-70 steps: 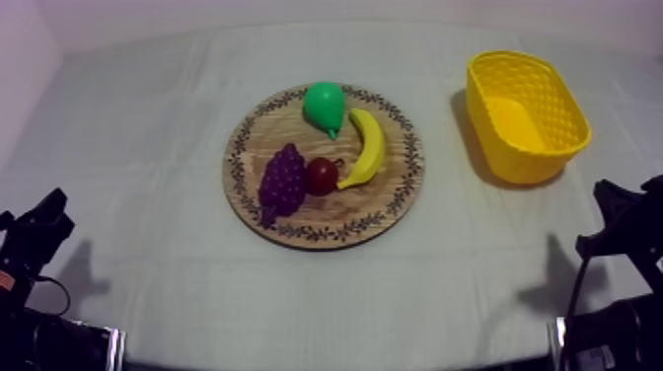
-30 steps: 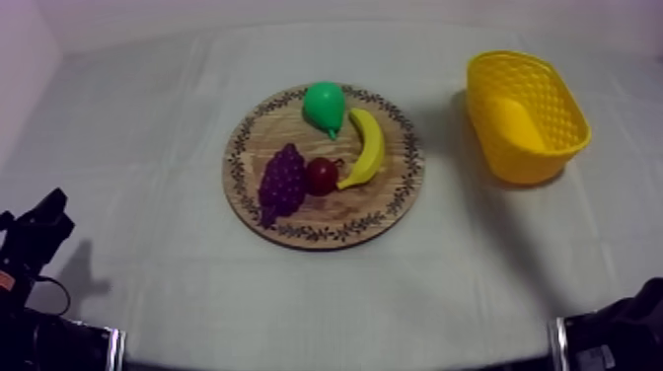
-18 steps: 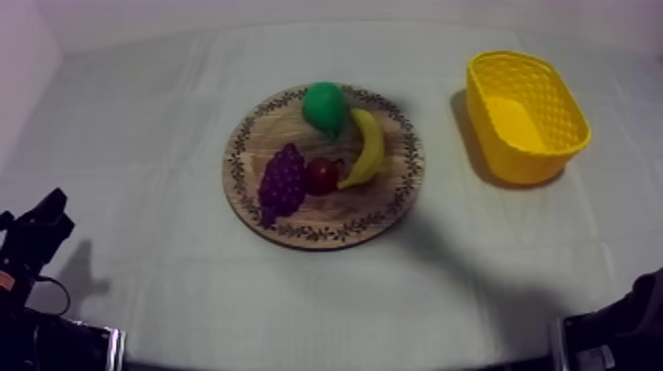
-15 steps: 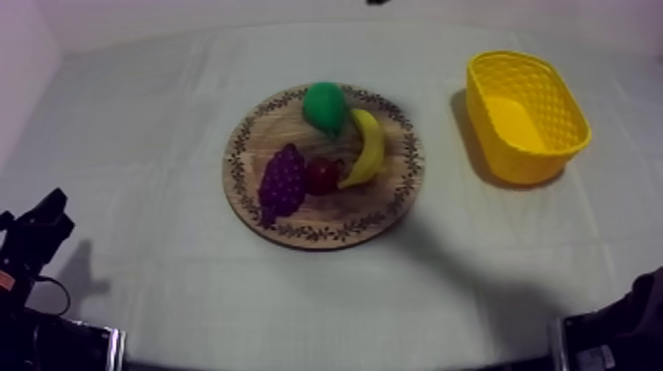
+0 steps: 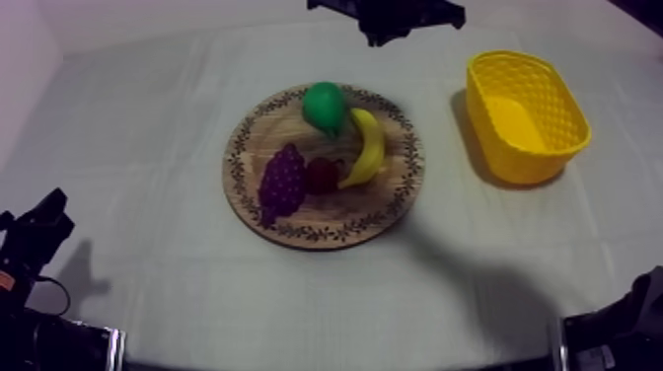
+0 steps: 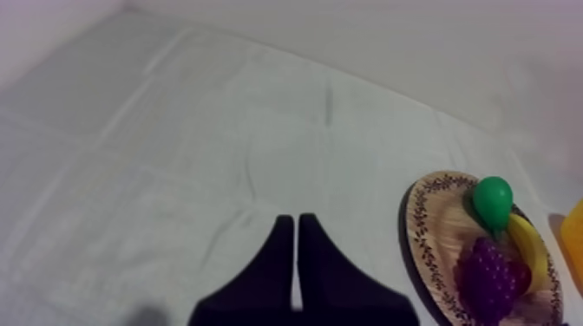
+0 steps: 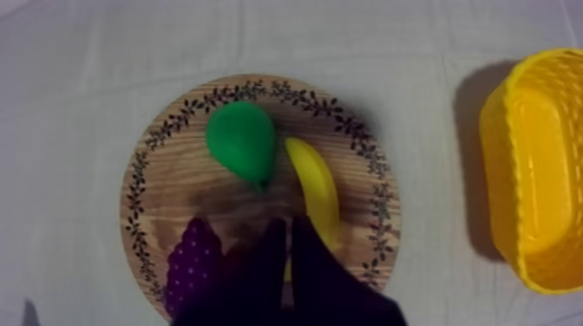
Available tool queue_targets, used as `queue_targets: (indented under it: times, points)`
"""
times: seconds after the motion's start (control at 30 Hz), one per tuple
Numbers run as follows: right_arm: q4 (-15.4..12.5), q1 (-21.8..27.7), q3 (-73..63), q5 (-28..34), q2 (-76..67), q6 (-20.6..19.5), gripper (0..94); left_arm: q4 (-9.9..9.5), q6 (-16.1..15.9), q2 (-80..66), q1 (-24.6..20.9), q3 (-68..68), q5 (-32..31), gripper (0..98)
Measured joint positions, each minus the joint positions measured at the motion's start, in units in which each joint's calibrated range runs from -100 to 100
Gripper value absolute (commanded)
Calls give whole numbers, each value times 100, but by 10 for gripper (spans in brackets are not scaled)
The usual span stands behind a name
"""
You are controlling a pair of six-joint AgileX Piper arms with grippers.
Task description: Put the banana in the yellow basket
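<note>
The curved yellow banana [image 7: 317, 191] is left ungrasped on the round wooden board [image 7: 169, 195], over which the right end effector [image 7: 288, 227], clenched empty, has been brought.

— What else is out, apart from the job's own pieces?
— 3 toy fruits. Item 1: green pear [image 5: 324, 107], farthest back. Item 2: purple bunch of grapes [image 5: 282, 183], nearer the front. Item 3: small red fruit [image 5: 321, 175], just beside the grapes.
— And underneath?
— 1 grey-white cloth [image 5: 148, 148], creased along fold lines.
</note>
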Motion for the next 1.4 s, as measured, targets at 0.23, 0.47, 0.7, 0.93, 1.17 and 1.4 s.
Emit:
queue_targets:
  times: [0.23, 0.47, 0.7, 0.93, 1.17, 1.4]
  points:
    - [56, -11, 286, -133, 84, -73, 3, 0, 0, 0, 0, 0, 0, 1]
    - [117, 1, 425, -234, 129, -89, 26, 0, 0, 0, 0, 0, 0, 1]
    - [221, -91, 460, -192, 210, -29, 330, 0, 0, 0, 0, 0, 0, 1]
    - [208, -82, 441, -78, 221, 89, 744, 0, 0, 0, 0, 0, 0, 1]
    - [186, -55, 436, -106, 241, 180, 753, 0, 0, 0, 0, 0, 0, 1]
    - [138, -43, 614, -256, 359, 165, 749, 0, 0, 0, 0, 0, 0, 1]
